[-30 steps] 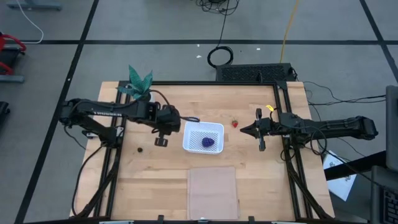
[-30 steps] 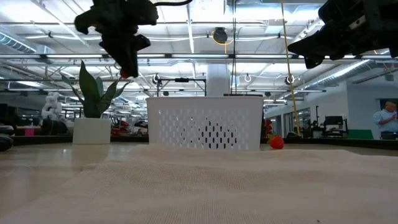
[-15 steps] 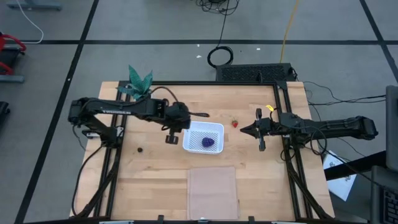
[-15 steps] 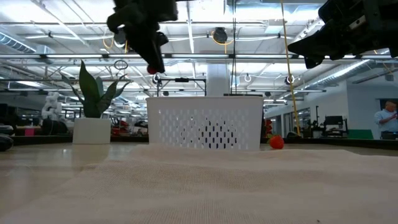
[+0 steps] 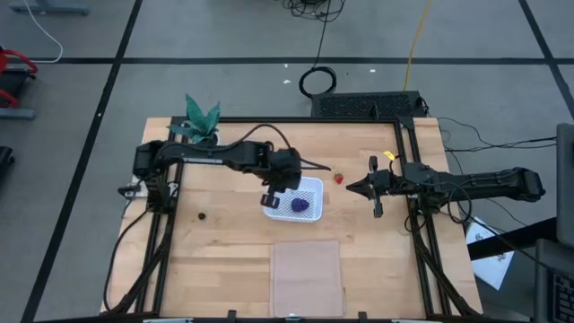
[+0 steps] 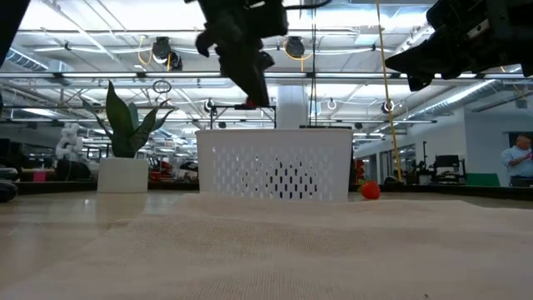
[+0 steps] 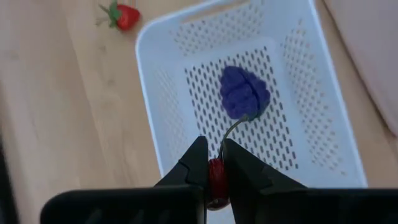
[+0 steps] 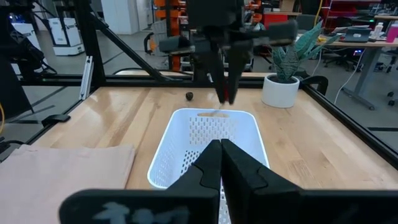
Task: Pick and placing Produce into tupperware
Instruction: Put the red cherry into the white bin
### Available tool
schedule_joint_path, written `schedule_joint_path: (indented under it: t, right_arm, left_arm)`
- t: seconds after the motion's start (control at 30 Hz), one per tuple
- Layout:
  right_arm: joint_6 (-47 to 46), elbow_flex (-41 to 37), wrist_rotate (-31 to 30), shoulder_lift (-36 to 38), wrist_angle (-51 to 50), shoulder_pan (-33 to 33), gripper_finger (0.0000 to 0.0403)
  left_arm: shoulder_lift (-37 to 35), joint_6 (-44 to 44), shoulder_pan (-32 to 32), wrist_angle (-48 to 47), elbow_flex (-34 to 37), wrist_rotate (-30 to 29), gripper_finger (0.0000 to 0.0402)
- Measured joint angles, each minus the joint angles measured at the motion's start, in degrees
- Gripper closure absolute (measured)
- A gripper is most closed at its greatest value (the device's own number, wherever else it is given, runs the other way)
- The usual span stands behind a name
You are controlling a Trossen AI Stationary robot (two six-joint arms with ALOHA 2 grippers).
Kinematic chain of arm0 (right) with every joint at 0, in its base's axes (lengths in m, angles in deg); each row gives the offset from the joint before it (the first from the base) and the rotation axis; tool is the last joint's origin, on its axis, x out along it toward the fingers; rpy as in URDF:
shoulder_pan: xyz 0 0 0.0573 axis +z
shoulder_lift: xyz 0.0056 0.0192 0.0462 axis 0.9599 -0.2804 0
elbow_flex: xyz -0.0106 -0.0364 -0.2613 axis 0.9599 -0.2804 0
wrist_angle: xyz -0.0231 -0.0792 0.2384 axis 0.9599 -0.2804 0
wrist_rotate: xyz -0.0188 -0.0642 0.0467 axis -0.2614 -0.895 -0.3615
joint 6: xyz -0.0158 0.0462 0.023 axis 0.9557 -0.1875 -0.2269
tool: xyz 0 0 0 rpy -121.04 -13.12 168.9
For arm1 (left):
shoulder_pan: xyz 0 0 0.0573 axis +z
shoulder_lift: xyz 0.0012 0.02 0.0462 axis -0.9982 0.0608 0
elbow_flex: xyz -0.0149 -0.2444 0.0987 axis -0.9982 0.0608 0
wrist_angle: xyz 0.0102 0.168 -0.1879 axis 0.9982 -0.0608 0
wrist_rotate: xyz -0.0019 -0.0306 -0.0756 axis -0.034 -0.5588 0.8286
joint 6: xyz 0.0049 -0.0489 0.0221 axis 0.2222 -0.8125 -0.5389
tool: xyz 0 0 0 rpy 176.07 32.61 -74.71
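My left gripper (image 7: 216,163) is shut on a small red fruit (image 7: 216,178) and hangs above the left rim of the white tupperware (image 5: 310,181); the low view shows the left gripper (image 6: 250,98) well above the tupperware's wall (image 6: 275,171). A purple lumpy cluster (image 7: 244,93) lies on the dotted base. A red strawberry (image 5: 339,178) lies on the table just right of the tupperware, and a dark berry (image 5: 202,215) lies far to its left. My right gripper (image 8: 221,148) is shut and hovers right of the strawberry, touching nothing. My left gripper pinches the small red fruit (image 6: 248,104) between its two fingertips, coming from above and pointing down. A thin green stem (image 7: 232,128) sticks out past the fingers. The fruit is lifted clear, above the tupperware.
A green potted plant (image 5: 199,121) stands at the far left corner of the table. A flat pinkish-beige cloth (image 5: 307,276) lies at the near edge, in front of the tupperware. Black frame rails run along both sides. Bare wood lies between the berry and the tupperware.
My left gripper has travelled toward the table's right, from beside the tupperware's left side to above its left rim, staying high and keeping the red fruit pinched. The right arm has kept still.
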Motion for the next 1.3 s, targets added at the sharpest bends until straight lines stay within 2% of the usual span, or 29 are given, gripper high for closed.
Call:
schedule_joint_path:
  t: [0.27,0.57,0.87,1.3]
  right_arm:
    - [0.0,0.0,0.0,0.0,0.0,0.0,0.0403]
    - [0.0,0.0,0.0,0.0,0.0,0.0,0.0403]
    - [0.2,0.0,0.0,0.0,-0.4,0.0,0.0403]
    - [0.2,0.0,0.0,0.0,-0.4,0.0,0.0403]
  left_arm:
    - [5.8,2.2,0.8,2.7,-0.4,2.7,0.0371]
    - [9.4,0.4,0.9,4.0,-0.4,3.5,0.0371]
    - [9.7,0.0,1.2,0.4,-0.5,3.6,0.0371]
    - [10.4,-6.1,2.7,-0.8,-0.4,4.1,0.0371]
